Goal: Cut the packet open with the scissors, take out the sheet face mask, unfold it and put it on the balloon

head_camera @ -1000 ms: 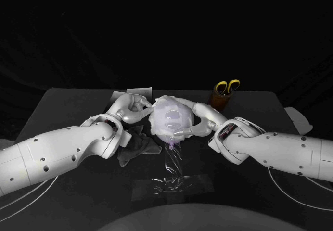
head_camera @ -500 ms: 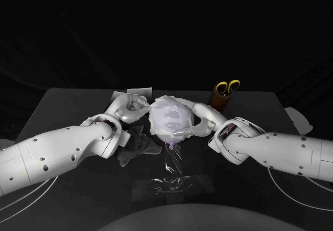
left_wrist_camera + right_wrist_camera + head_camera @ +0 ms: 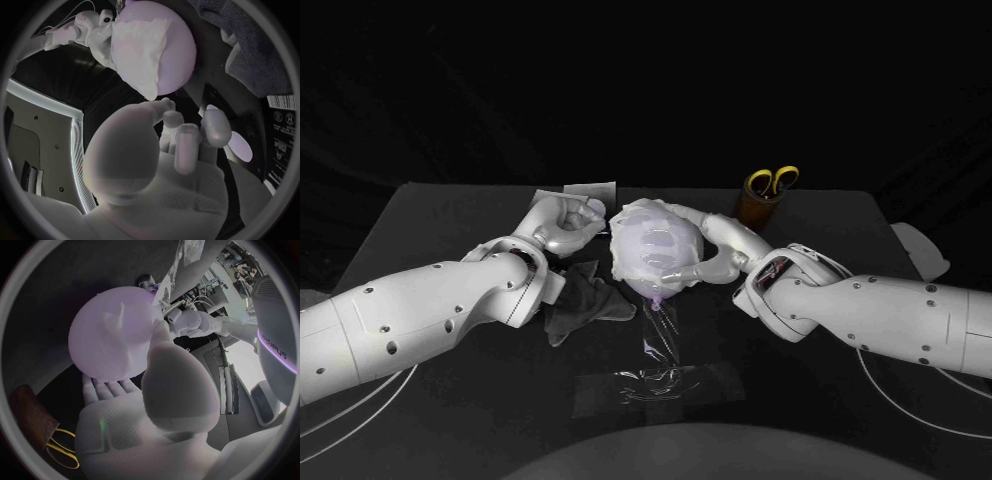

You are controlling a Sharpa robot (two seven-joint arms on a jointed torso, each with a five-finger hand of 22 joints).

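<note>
Head view shows the task near its end: the scissors (image 3: 773, 180) stand back in their holder (image 3: 760, 210), what looks like the cut packet (image 3: 594, 189) lies at the far side of the table (image 3: 444, 220), and the mask (image 3: 620, 250) is out and lying on the balloon (image 3: 651, 262) at the table's middle. The right hand (image 3: 708, 258) holds the balloon; in the right wrist view its palm and fingers (image 3: 109, 387) cup the underside while the thumb rises along the side. The left hand (image 3: 568, 222) sits just beside the balloon, apart from it, its fingers (image 3: 187, 145) loosely curled in and holding nothing. Cutting, taking out and placing look done. What is left, I judge, is the finish: in the left wrist view the mask covers one part of the balloon as an open sheet, a little wrinkled at the edges, with bare lilac beside it, so some smoothing probably remains.
</note>
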